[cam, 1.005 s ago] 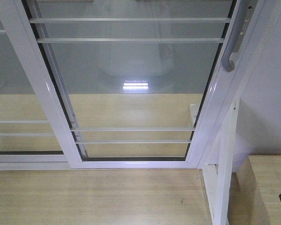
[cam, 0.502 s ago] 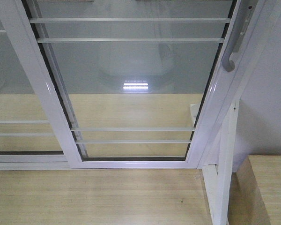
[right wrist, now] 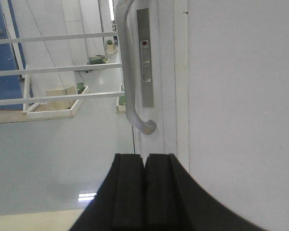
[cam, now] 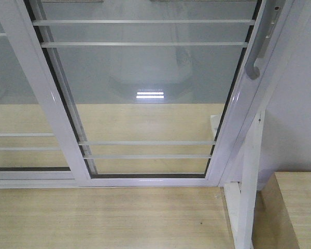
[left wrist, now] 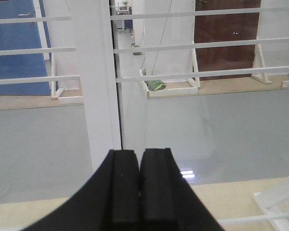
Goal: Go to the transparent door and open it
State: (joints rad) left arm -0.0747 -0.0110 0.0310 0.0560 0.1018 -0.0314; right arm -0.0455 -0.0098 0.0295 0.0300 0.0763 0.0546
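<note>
While both arms hang short of it, the transparent door (cam: 145,78) fills the middle of the front view. Its white frame meets the pale wooden floor (cam: 103,218) along the bottom, and thin white bars cross the glass high and low. Its long curved grey handle (cam: 254,57) sits on the right stile, far and up to the right, next to the white wall (cam: 300,114). Just left of the door stands a second glass panel (cam: 15,119).

The right gripper (right wrist: 144,192) has its black fingers pressed flat together around nothing, pointing at the hooked lower end of the handle but apart from it. The left gripper (left wrist: 138,187) is closed up the same way, empty, facing a white upright (left wrist: 101,96) with glass on either side. At the near right, a white post (cam: 247,192) stands beside a light wooden block (cam: 298,202).
</note>
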